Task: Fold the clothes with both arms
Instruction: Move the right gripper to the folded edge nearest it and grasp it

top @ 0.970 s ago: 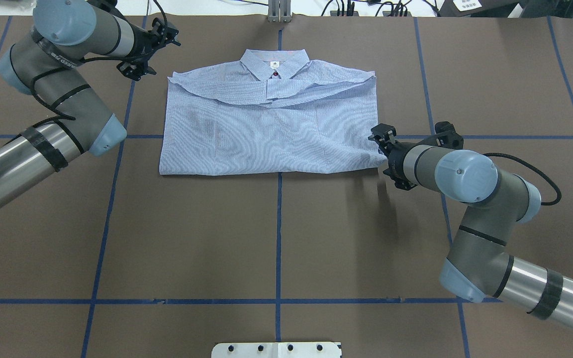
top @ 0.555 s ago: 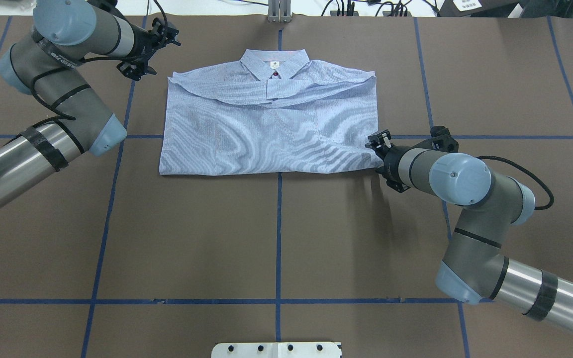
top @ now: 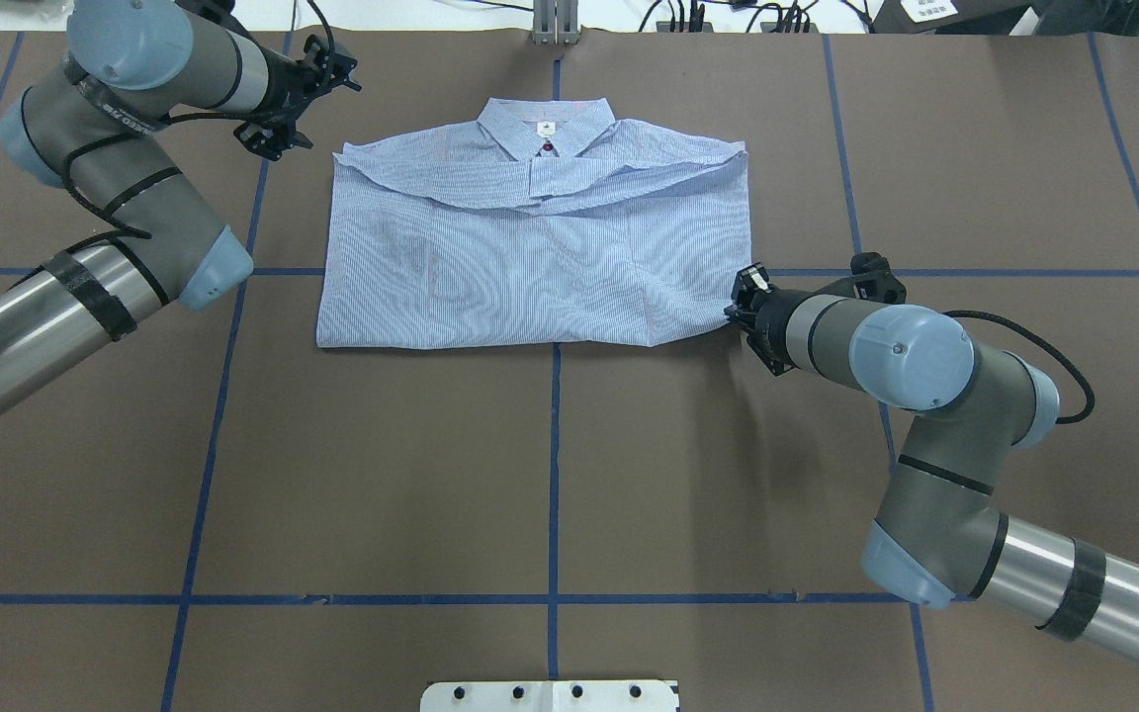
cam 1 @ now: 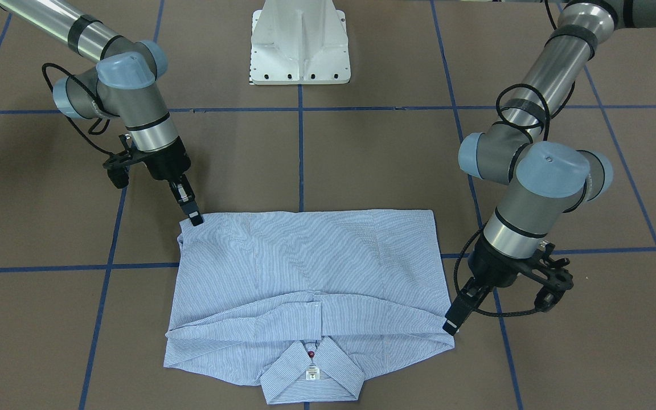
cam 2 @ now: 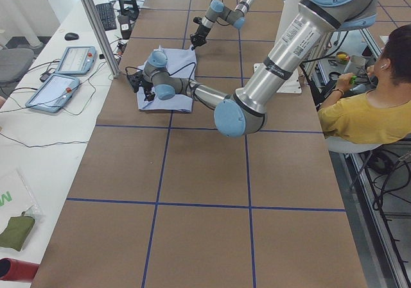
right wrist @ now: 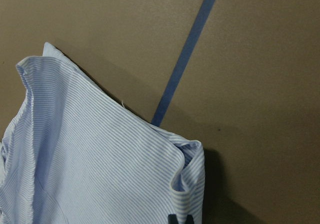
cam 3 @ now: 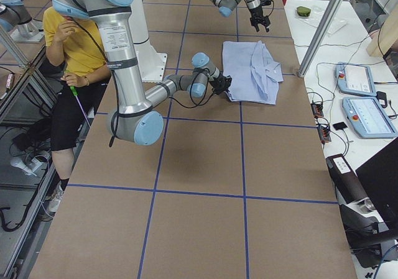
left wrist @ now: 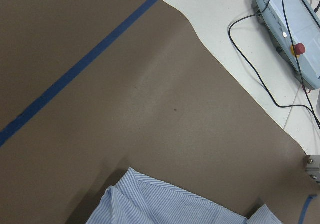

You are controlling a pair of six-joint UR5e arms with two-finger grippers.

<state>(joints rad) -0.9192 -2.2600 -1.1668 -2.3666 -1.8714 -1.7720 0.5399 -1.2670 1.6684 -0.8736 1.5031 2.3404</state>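
Observation:
The light blue striped shirt (top: 530, 247) lies folded on the brown table, collar (top: 545, 124) toward the far edge and sleeves crossed over the chest. My right gripper (top: 740, 297) (cam 1: 194, 218) is at the shirt's near right corner, and it looks shut on the cloth. In the right wrist view that corner (right wrist: 187, 169) curls up around a dark fingertip (right wrist: 179, 219). My left gripper (cam 1: 451, 326) hangs just beside the far left shoulder corner (top: 340, 156), apart from the cloth. It shows as one narrow bar, but it is wide open. The left wrist view shows mostly the table, with the shirt's edge at the bottom.
Blue tape lines (top: 555, 475) cross the brown table cover. The white robot base (cam 1: 299, 42) stands at the near edge. Two pendants (cam 3: 360, 96) and cables lie past the far edge. A seated person (cam 2: 366, 108) is beside the table.
My right gripper has moved left onto the shirt's near right corner, and that corner has bunched inward. The left arm has stayed in place.

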